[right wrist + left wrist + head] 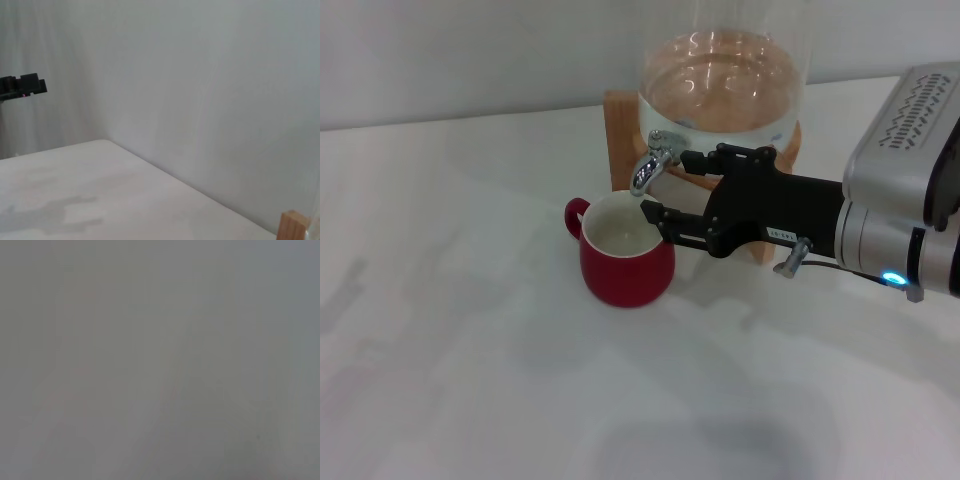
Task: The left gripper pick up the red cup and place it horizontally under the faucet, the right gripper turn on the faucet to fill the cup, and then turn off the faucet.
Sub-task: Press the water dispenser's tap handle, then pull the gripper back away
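Observation:
The red cup point(625, 262) stands upright on the white table, directly below the spout of the chrome faucet point(652, 165); its handle points left and its white interior shows. The faucet sits on a clear glass dispenser point(725, 85) holding water, on a wooden stand point(620, 130). My right gripper point(665, 188) reaches in from the right. Its fingers are apart, one beside the faucet's lever, the other over the cup's right rim, and it holds nothing. My left gripper is out of view in the head view, and the left wrist view shows only a blank grey surface.
The white table point(470, 330) spreads to the left and front of the cup. A wall stands behind the dispenser. The right wrist view shows the tabletop point(75, 190), a corner of the wooden stand point(292, 227) and a small black device point(22, 86) far off.

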Robot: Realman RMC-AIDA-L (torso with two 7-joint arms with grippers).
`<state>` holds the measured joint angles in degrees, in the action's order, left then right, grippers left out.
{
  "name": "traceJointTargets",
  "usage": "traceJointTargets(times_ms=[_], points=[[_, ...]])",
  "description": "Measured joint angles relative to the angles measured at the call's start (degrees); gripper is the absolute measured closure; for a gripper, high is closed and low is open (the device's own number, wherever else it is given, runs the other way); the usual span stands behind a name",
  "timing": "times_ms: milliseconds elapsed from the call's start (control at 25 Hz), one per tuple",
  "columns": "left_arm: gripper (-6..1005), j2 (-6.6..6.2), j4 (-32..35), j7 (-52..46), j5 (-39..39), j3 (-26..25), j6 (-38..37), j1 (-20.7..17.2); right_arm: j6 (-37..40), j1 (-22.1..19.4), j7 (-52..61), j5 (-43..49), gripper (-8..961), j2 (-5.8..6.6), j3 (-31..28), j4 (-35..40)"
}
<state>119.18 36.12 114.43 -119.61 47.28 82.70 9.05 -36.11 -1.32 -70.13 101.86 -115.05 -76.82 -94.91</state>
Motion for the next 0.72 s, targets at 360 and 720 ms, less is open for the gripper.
traceJointTargets(times_ms=[360,720], points=[[113,0.00,0.00,-0.35,0.00,0.01,0.00,-0.09,-1.40,0.00,0.00,-0.04,234,0.09,-0.14,-0.22],[113,-0.01,-0.08,-0.35,-0.01,-0.05,-0.34,-0.02,-5.92,-4.84,-0.45,0.42,234,0.16,-0.79,-7.05]])
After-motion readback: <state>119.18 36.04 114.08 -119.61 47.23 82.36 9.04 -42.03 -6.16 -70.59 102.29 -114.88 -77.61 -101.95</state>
